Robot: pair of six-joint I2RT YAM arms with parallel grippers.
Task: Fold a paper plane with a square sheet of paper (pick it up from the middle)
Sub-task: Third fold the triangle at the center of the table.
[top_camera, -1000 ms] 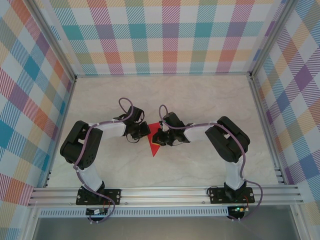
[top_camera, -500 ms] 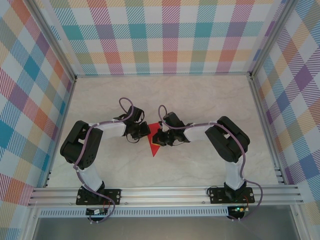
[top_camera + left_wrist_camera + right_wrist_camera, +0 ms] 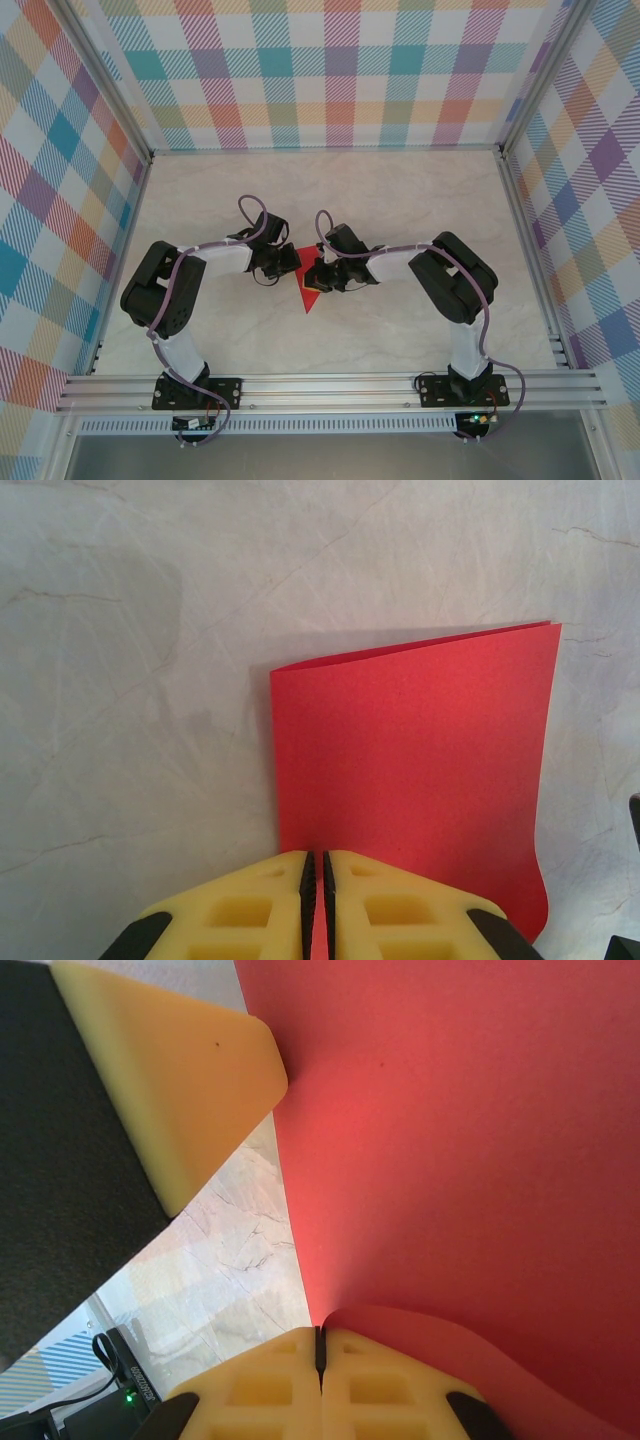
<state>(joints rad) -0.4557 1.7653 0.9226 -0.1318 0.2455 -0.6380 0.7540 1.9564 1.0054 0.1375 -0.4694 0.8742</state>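
Holding steady on the pale marbled table [image 3: 400,200], both arms have barely moved in the last second. The bright red square sheet of paper [image 3: 309,298], part-folded, sits mid-table. The left gripper [image 3: 316,865] at its 9 o'clock and the right gripper [image 3: 320,1340] at 3 o'clock are both pinched tight on it. The fold looks paused.

Bright, even light, soft shadows, close surfaces slightly blurred.

I read the work surface as a pale marbled table [image 3: 400,200] with faint grey veining. Plaid wall panels [image 3: 330,70] in mixed colours enclose it at the back and both sides. An aluminium rail [image 3: 330,385] borders the near edge, and slanted aluminium posts [image 3: 105,85] mark the corners.
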